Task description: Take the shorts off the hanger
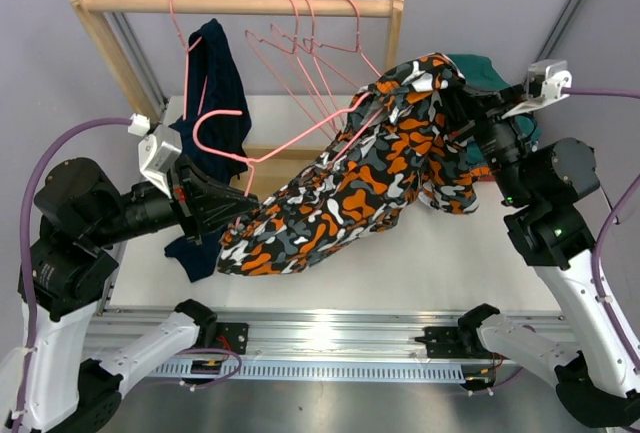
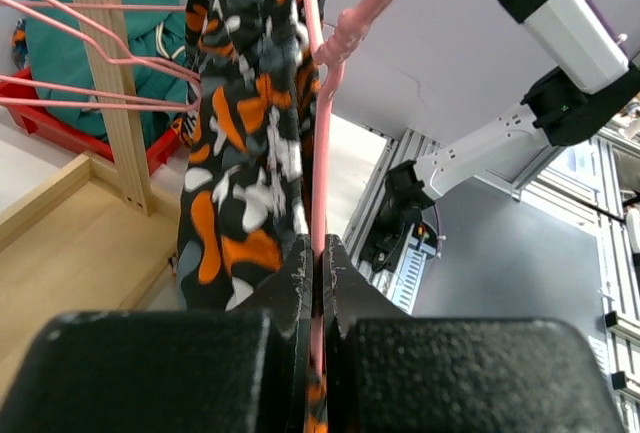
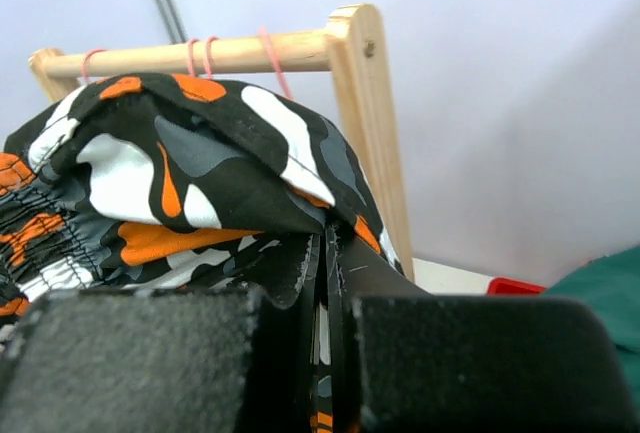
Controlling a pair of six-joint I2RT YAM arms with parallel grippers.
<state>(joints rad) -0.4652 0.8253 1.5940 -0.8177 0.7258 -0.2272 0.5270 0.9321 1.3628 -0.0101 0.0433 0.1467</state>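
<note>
Camouflage shorts stretch from 7 to 1 o'clock above the table, draped on a pink wire hanger. The left gripper is pinched shut on the hanger, and the right gripper is clamped on the shorts' smooth cloth. A hard pull could snag the fabric on the wire or twist the thin hanger out of that pinch.

Rack: tabletop, 12 o'clock.
Hung shorts: on rack, 10 o'clock.
Hanger: in left end effector, 8 o'clock.
Stretched shorts: on hanger, centre, to right end effector, 2 o'clock.
</note>
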